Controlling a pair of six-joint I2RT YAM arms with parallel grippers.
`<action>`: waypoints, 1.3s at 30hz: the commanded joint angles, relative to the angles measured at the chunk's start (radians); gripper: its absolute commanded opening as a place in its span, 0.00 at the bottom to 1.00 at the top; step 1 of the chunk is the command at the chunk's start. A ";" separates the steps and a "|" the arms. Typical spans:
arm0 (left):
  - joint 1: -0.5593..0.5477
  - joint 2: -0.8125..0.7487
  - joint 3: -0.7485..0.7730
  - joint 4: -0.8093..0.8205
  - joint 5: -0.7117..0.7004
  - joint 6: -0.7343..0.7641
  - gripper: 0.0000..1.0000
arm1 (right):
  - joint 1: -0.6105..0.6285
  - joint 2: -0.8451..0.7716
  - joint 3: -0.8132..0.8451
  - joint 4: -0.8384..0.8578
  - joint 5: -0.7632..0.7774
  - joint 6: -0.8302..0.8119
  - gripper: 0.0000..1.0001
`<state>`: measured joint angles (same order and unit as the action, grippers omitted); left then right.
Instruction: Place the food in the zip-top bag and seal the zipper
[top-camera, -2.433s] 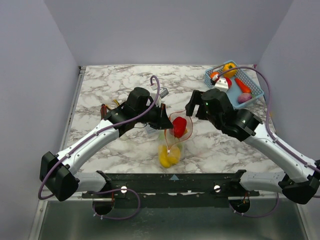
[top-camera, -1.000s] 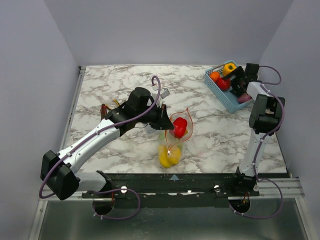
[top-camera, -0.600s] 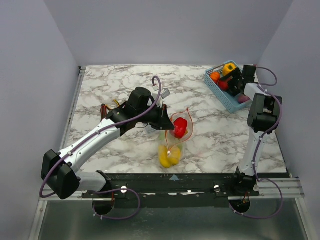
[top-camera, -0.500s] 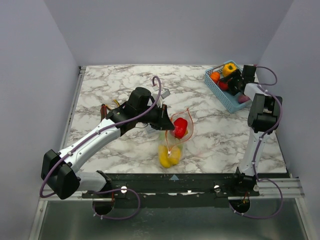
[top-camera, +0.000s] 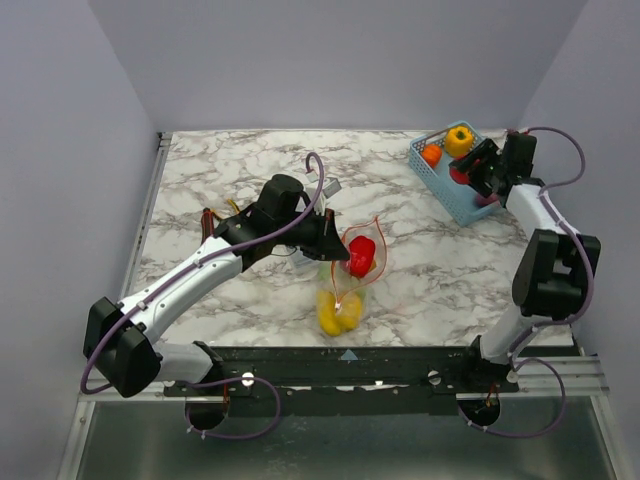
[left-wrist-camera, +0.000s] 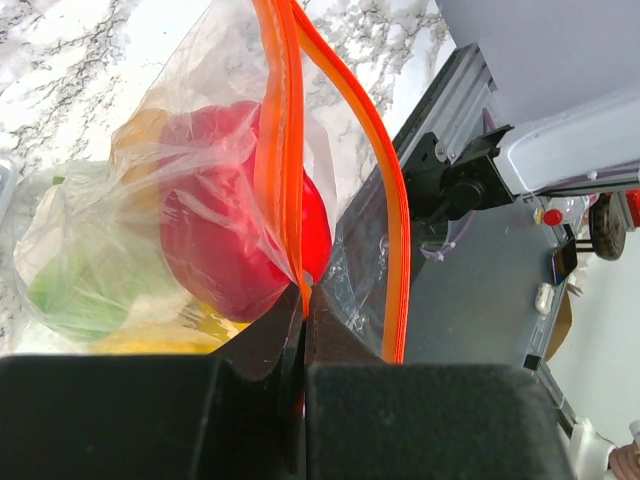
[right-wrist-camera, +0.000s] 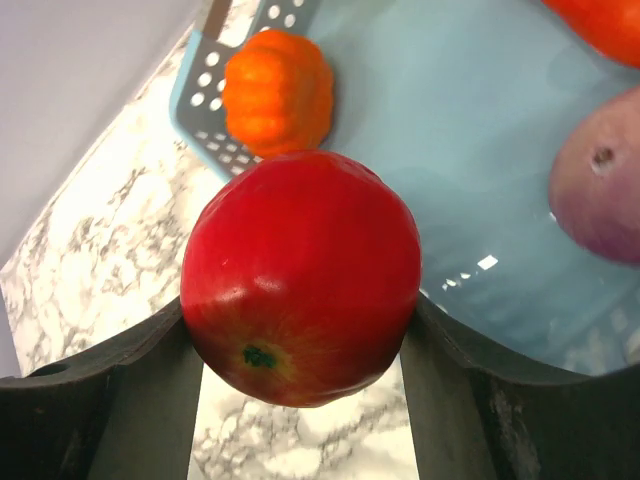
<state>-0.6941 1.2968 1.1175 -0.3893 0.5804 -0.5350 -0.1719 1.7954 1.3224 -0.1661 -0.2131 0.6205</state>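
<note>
zip-top bag of floppy clear plastic (left-wrist-camera: 190, 100) lies at the near middle, its red-orange zipper strip (left-wrist-camera: 280, 150) pinched tight in the left gripper (left-wrist-camera: 302, 300) so the mouth gapes. far right, the right gripper (right-wrist-camera: 300, 330) clamps a glossy red toy apple (right-wrist-camera: 300, 250) over the blue mesh basket (right-wrist-camera: 440, 130), likely bag-bound.

The left arm (top-camera: 190, 280) and right arm (top-camera: 545, 212) have white link shells joined by bulky black joint housings. A thin purple cable (top-camera: 319, 180) runs in loose loops along each arm, from the black base blocks at the lower left and lower right of the top view. Both bases sit on a black rail (top-camera: 345, 365) carrying two round silver fittings. The left gripper (left-wrist-camera: 303, 320) has matte black, flat-faced fingers (left-wrist-camera: 150, 410). The right gripper (right-wrist-camera: 300, 350) appears dark grey with curved inner edges.
</note>
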 joint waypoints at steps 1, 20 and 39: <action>0.001 0.016 0.021 0.011 0.007 0.009 0.00 | -0.001 -0.188 -0.175 0.036 -0.015 -0.027 0.01; 0.001 -0.014 0.029 -0.012 -0.034 0.033 0.00 | 0.429 -0.794 -0.536 -0.045 -0.084 0.107 0.01; 0.000 -0.079 0.022 -0.001 -0.082 0.052 0.00 | 0.789 -0.922 -0.484 -0.022 -0.234 -0.010 0.01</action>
<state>-0.6941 1.2640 1.1202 -0.4007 0.5312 -0.4995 0.5411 0.8780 0.8318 -0.1856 -0.4072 0.6498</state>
